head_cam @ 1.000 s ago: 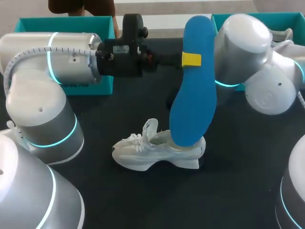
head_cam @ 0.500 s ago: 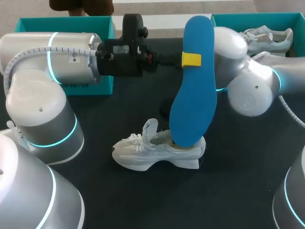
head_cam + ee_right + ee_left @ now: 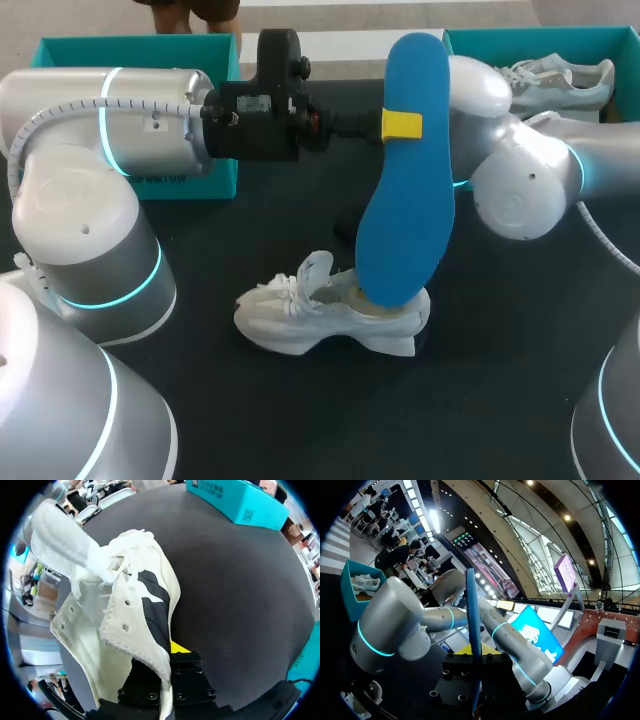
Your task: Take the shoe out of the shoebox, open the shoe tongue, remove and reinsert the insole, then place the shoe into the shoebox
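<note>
— Head view: where is the shoe?
— The white shoe [image 3: 310,325] stands on its sole on the black table [image 3: 500,380], well in front of both teal boxes. Its toe points to my left side and its tongue [image 3: 316,268] is lifted.
— And the insole?
— The blue insole [image 3: 405,190] is held in the air, well above the shoe. The left gripper [image 3: 401,124] pinches its upper part, fingers closed on both faces. The left wrist view shows it edge-on in that grip.
— The right gripper [image 3: 167,650]?
— The head view hides it behind the insole. The right wrist view shows it clamped on the shoe's collar wall, one yellow tip against the outside.
— The boxes?
— The left shoebox [image 3: 130,42] sits at the rear left. The right shoebox [image 3: 470,40] at the rear right holds a second shoe [image 3: 560,80].
</note>
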Tool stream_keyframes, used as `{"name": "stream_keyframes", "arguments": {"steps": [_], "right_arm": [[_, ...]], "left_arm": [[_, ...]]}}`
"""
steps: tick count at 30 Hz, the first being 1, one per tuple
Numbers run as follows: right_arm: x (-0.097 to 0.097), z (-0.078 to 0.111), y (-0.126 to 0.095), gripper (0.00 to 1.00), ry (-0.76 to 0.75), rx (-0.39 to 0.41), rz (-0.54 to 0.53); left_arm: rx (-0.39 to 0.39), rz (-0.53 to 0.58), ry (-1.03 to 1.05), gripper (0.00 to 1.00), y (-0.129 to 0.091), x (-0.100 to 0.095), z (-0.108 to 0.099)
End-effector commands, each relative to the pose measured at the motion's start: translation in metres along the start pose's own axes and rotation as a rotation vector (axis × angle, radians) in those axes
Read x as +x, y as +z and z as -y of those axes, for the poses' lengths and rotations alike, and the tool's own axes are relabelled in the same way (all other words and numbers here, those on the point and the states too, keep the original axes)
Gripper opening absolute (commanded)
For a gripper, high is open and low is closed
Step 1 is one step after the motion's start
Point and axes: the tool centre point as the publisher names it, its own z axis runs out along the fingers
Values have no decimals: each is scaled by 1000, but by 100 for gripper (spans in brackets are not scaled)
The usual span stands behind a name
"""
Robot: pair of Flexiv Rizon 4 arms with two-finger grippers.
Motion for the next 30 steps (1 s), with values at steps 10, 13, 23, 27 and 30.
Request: {"name": "stream_keyframes", "arguments": {"steps": [10,13,23,27,30], "right_arm": [[41,18,-19,0,698,-329,73],[42,14,-19,0,705,-342,70],[42,14,-19,0,705,-342,70],[41,10,-18,0,822,-341,96],[37,6,-18,0,904,-351,152]], "left_arm": [[3,-1,0,0,0,0,-1],[3,-1,0,0,0,0,-1],[3,-1,0,0,0,0,-1],[3,-1,0,0,0,0,-1],[3,-1,0,0,0,0,-1]]}}
